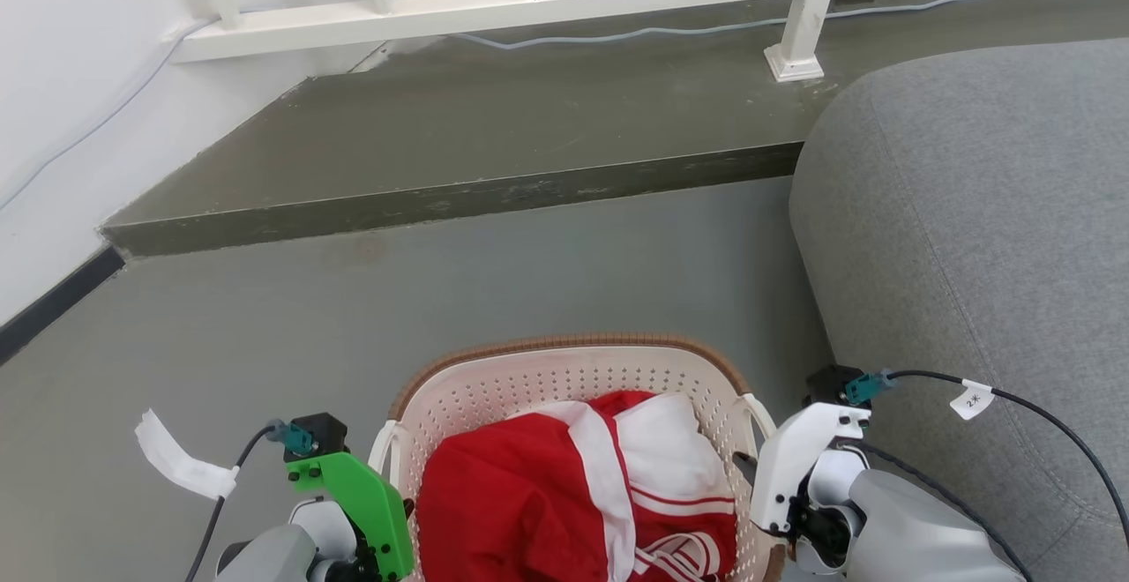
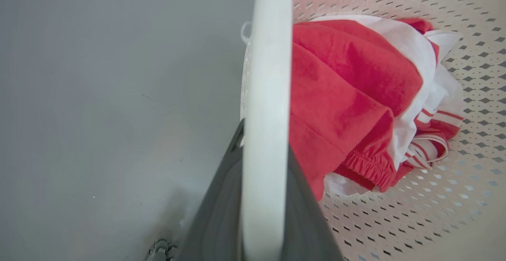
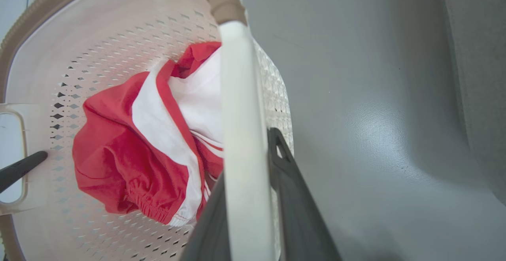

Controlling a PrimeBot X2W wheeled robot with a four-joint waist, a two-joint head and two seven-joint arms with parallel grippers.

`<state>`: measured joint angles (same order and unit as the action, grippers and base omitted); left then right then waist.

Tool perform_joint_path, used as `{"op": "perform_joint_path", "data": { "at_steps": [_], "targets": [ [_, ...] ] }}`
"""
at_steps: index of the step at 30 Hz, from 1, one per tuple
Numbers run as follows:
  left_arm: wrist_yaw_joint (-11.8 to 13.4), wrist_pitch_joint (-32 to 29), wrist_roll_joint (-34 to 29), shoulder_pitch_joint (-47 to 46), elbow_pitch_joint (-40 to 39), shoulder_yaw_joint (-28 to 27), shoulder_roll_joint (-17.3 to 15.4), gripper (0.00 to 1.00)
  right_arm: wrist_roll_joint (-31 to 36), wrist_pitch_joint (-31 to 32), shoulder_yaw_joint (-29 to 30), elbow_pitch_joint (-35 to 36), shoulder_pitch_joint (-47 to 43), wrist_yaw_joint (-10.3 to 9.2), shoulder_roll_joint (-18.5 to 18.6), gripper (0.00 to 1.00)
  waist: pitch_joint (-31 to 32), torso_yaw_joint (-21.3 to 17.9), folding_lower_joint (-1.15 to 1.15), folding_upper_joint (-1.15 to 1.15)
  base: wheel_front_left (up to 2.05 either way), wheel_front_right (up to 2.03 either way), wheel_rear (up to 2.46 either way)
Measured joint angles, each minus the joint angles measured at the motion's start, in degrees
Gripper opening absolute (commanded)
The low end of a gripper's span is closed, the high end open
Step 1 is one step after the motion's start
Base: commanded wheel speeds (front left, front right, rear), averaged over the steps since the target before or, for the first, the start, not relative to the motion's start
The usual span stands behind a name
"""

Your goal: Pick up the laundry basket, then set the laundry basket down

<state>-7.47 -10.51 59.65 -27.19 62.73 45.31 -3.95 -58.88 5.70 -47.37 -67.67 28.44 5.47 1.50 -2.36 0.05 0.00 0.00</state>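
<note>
Two tools are shown closed on the side handles of the laundry basket (image 1: pixel 573 344), one on each side. In the left wrist view, the dark fingers of the left tool (image 2: pixel 265 146) are seen pressed against either face of the white left handle (image 2: pixel 265 67), with no gap visible. In the right wrist view, the right tool (image 3: pixel 245 162) is clamped in the same manner on the right handle (image 3: pixel 237 95). The basket is located directly before the robot, over the grey floor (image 1: pixel 441 300) and between the two wrists. A grey sofa (image 1: pixel 970 212) is seen near its right side, and a raised step (image 1: pixel 441 203) lies well beyond it. A red and white garment (image 1: pixel 547 494) is heaped inside. Whether the base is resting on the floor or is held clear of it cannot be told from these views.

The step in hand is judged to be the phase between pick-up and set-down. For this to be done well, both arms should be moved together at equal height, so that the rim is kept level and the garment is not tipped out. The spacing between the tools should be held constant, since the thin plastic handles may flex or slip if pulled apart or squeezed inward. Clearance from the sofa should be watched on the right. At set-down, the base should be brought flat onto the floor before either grip is released.
</note>
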Motion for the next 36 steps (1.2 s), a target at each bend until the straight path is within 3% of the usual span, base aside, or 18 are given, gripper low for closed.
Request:
{"op": "perform_joint_path", "data": {
  "at_steps": [36],
  "targets": [
    [0.5, 0.3, 0.0, -1.0, 1.0, -0.4, 0.1, 0.0, -0.6, 0.7, -0.7, 0.3, 1.0, 0.04, 0.0, 0.0, -1.3, -0.8, 0.0, 0.0, 0.0, 0.0, 0.0]
  ]
}}
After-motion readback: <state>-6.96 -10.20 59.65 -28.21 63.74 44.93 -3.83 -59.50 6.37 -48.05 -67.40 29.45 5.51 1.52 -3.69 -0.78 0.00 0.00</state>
